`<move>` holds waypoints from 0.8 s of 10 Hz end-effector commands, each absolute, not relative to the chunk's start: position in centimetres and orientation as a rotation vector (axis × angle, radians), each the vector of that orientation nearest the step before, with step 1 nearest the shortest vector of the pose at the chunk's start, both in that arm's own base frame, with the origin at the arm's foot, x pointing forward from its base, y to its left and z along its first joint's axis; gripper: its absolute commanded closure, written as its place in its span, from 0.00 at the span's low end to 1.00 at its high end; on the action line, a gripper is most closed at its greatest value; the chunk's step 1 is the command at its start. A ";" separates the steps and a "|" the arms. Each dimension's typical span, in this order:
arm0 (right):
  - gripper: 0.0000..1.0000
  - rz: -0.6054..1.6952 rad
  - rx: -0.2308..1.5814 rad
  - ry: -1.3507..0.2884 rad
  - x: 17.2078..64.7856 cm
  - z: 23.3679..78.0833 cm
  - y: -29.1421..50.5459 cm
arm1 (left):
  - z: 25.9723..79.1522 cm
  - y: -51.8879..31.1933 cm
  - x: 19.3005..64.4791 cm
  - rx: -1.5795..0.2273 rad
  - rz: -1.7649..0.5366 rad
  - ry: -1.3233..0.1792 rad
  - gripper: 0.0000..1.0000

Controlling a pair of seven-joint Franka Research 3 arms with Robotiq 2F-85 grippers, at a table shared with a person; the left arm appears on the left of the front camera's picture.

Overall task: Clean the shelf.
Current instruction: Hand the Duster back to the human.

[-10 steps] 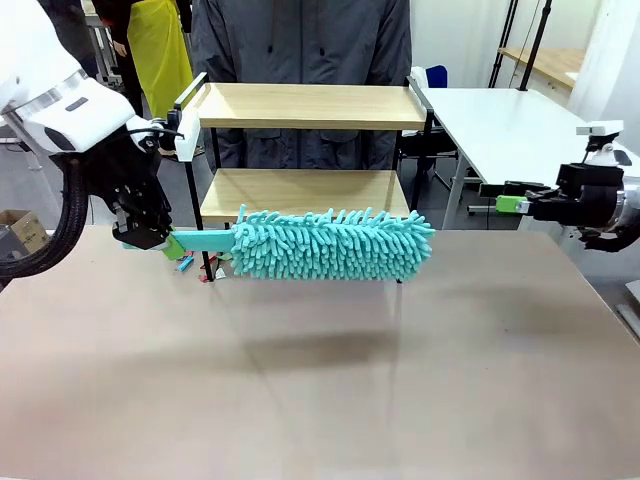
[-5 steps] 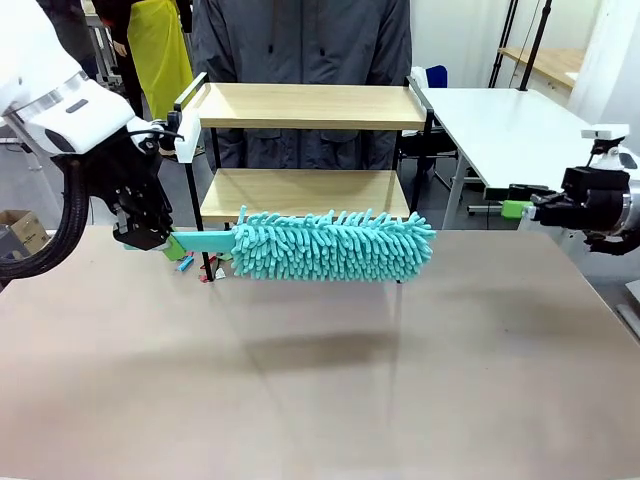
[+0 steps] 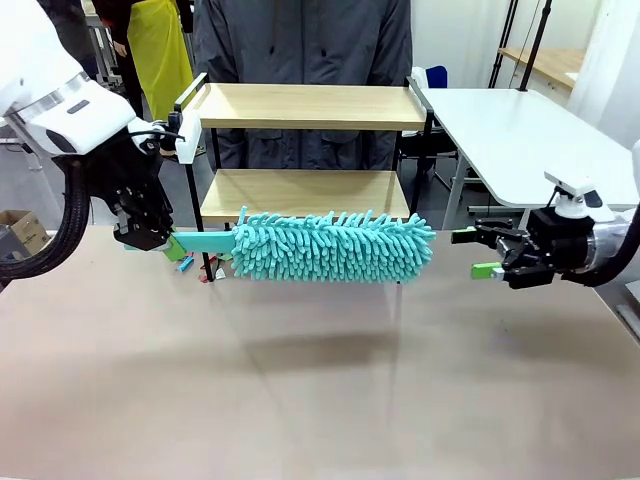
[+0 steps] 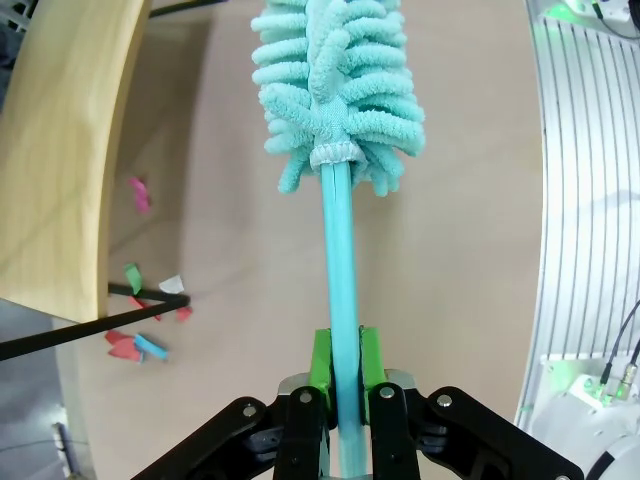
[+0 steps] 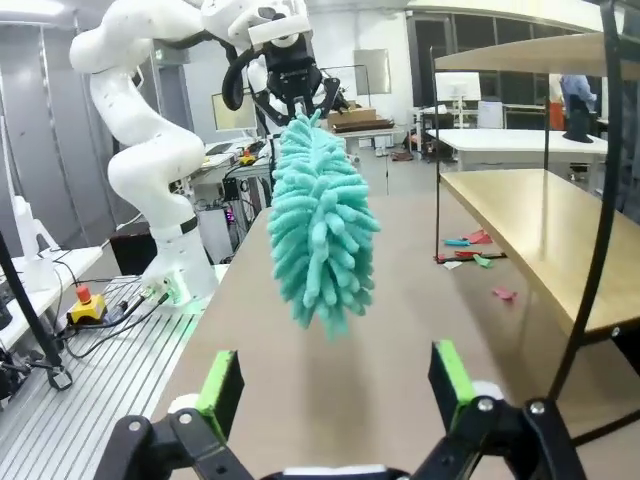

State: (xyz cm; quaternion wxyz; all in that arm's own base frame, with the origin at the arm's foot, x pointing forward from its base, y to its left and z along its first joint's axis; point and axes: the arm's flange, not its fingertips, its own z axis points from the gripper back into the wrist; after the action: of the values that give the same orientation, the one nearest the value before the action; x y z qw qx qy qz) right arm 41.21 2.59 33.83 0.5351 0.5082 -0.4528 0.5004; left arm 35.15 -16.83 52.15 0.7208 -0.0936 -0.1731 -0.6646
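Observation:
The shelf [image 3: 310,106] stands at the table's far middle, its two wooden boards bare; its lower board [image 5: 530,240] runs along the right of the right wrist view. A teal fluffy duster [image 3: 335,246] hangs level in front of the lower board, above the table. My left gripper [image 3: 150,232] is shut on its thin teal handle [image 4: 340,290], green pads [image 4: 321,368] pressed to both sides. Off the duster's far tip, my right gripper [image 3: 480,254] stands open, holding nothing. The duster head [image 5: 320,230] points at it between the spread fingers [image 5: 220,385].
Small coloured paper scraps [image 3: 190,265] lie on the table by the shelf's left foot and under its lower board [image 5: 470,250]. A person [image 3: 300,40] stands right behind the shelf. A white table [image 3: 510,130] is at the back right. The brown table's near half is open room.
My right gripper has come down and leftward from beside the white table to just off the duster's tip, and turned. The left gripper and duster have held still.

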 end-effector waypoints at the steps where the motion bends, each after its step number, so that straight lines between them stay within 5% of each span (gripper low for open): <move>1: 0.00 1.156 1.186 -1.132 40.6 33.9 4.8 | 52.4 -16.8 35.0 -0.200 -1.454 -0.377 0.87; 8: 0.00 1.068 1.305 -1.120 41.0 33.8 9.9 | 52.4 -16.8 35.0 -0.200 -1.454 -0.377 0.87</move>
State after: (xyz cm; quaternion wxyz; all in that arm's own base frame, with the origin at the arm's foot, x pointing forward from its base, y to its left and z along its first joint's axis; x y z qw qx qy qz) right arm 40.97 8.79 33.61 0.5216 0.5369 -0.4733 0.4644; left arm 35.16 -16.80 52.15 0.7211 -0.0934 -0.1730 -0.6643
